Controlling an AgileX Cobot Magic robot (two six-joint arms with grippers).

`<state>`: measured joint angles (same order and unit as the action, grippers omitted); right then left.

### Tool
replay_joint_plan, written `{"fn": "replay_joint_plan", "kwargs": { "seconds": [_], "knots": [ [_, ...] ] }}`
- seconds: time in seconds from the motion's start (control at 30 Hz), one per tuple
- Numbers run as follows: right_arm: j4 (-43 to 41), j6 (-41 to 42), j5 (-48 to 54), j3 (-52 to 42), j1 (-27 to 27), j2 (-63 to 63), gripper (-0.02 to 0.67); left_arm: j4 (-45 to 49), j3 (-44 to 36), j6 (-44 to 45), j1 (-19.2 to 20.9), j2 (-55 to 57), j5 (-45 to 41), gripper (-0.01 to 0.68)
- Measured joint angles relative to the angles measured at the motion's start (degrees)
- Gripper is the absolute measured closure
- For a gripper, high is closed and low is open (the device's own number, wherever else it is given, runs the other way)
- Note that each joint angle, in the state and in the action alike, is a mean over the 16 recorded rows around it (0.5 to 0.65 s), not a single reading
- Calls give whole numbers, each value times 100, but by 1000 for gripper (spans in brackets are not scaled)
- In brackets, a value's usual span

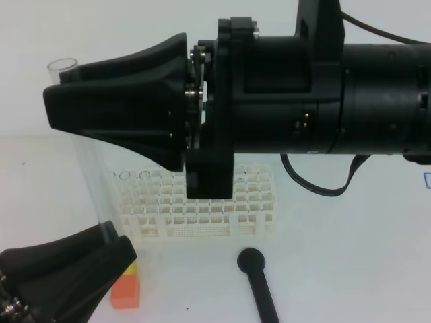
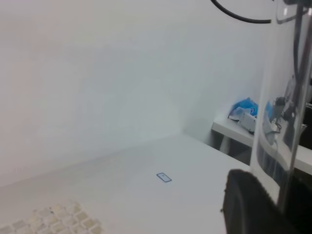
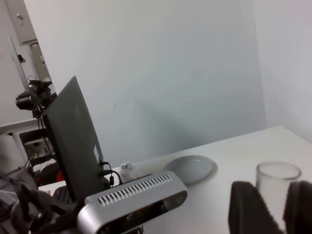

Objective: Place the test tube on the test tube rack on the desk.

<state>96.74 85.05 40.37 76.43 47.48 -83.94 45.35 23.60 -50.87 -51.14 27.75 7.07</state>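
Note:
The test tube (image 1: 87, 168) is a tall clear glass tube standing upright left of the white lattice test tube rack (image 1: 202, 205) on the white desk (image 1: 350, 269). My left gripper (image 1: 111, 242) comes in from the bottom left and is shut on the tube's lower end. My right gripper (image 1: 60, 81) reaches across from the right and grips the tube just below its open rim (image 1: 62, 66). In the right wrist view the rim (image 3: 278, 171) sits between two black fingers (image 3: 248, 207) that lie against both walls. The left wrist view shows the tube (image 2: 278, 122) beside one finger (image 2: 248, 204).
A black round-headed rod (image 1: 259, 282) lies on the desk in front of the rack. A yellow-and-orange block (image 1: 126, 291) sits by my left gripper. The right arm's body (image 1: 303, 87) hangs above the rack's back rows. A corner of the rack (image 2: 53, 222) shows in the left wrist view.

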Motion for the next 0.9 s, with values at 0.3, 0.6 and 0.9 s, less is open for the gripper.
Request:
{"fn": "replay_joint_plan", "kwargs": {
  "seconds": [0.3, 0.6, 0.9],
  "knots": [
    [2, 18, -15, 41, -2, -74, 484, -9, -4, -9, 0, 0, -121, 673],
    [-44, 67, -42, 88, -8, -132, 511, -21, -7, -71, 0, 0, -403, 642],
    [-64, 172, -80, 97, -8, -166, 522, -18, 6, -171, 0, 0, -613, 431]
  ]
}}
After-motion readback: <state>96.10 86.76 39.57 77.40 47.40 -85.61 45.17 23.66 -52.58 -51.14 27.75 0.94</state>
